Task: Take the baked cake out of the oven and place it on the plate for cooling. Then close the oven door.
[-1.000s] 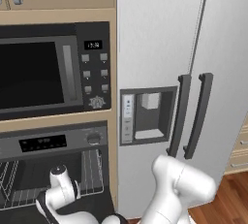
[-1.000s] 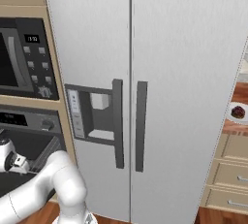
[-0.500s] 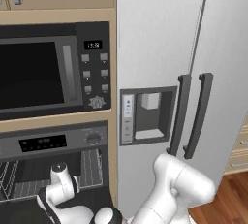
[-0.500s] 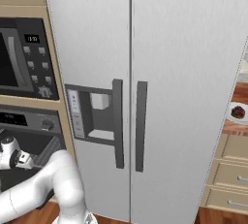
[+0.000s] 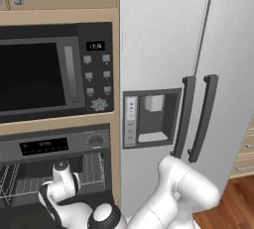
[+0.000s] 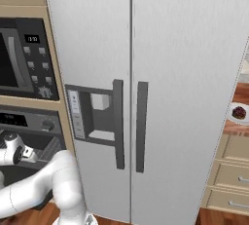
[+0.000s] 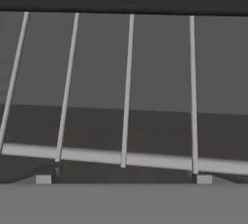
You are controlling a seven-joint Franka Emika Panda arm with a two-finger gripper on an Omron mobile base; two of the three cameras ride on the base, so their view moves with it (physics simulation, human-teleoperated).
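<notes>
Oven reach, mid-task. Nudged the wrist a shade higher inside the oven over the past second; kept the hand spread fully wide, gripping nothing. Faced bare bars of the wire rack, with no cake among them. Spotted a small dark reddish-brown round, seemingly the baked cake, on the plate on the worktop far right, well apart from the arm. Found the oven open. Judged withdrawing and shutting the oven door as the likely remaining job.
</notes>
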